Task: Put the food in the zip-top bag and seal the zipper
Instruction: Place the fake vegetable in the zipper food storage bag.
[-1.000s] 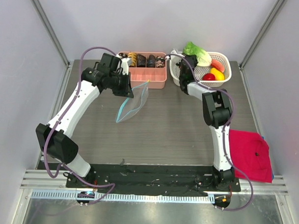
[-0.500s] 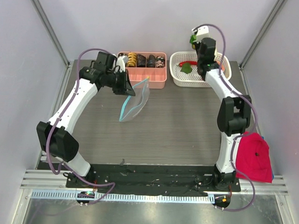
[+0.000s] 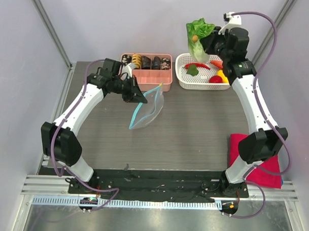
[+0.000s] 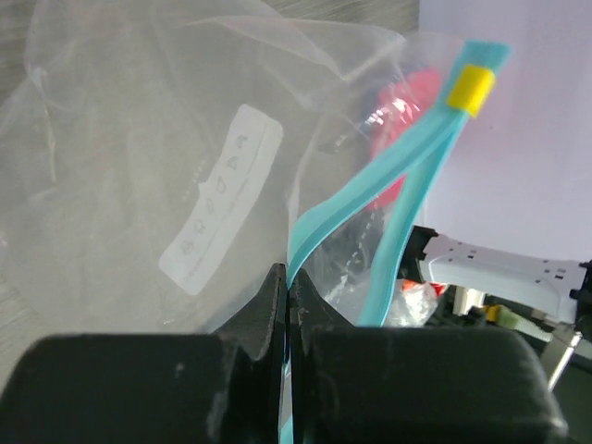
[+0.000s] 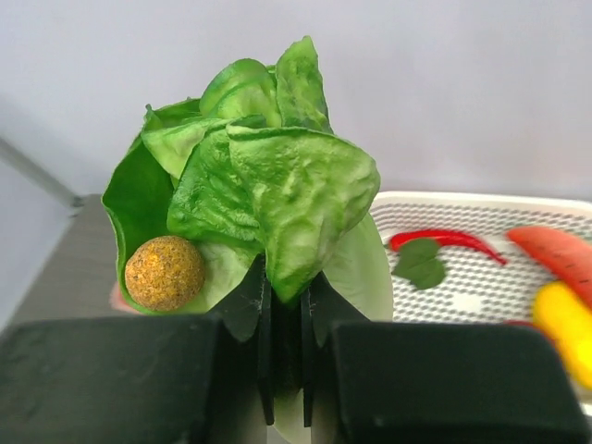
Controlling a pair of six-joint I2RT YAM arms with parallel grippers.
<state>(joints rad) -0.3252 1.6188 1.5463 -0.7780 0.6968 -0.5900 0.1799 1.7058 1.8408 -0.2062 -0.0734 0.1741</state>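
Observation:
My left gripper (image 3: pixel 140 97) is shut on the light-blue zipper (image 4: pixel 347 194) of the clear zip-top bag (image 3: pixel 146 111), which hangs open above the table; the bag's pale label (image 4: pixel 222 196) shows in the left wrist view. My right gripper (image 3: pixel 204 42) is shut on the green lettuce (image 3: pixel 198 33) and holds it high above the white basket (image 3: pixel 182 81). In the right wrist view the lettuce (image 5: pixel 259 199) has a round orange-brown stem end. A red chili (image 3: pixel 198 66), a green piece (image 3: pixel 192 70), a red tomato (image 3: pixel 215 79), and yellow and orange pieces lie in the basket.
A pink compartment tray (image 3: pixel 156 83) with dark roll-shaped pieces stands at the back, left of the basket. A red cloth (image 3: pixel 254 158) lies at the right edge by the right arm's base. Grey walls close in the table.
My right gripper has lifted the lettuce up out of the basket. My left gripper has carried the bag a little rightward and nearer.

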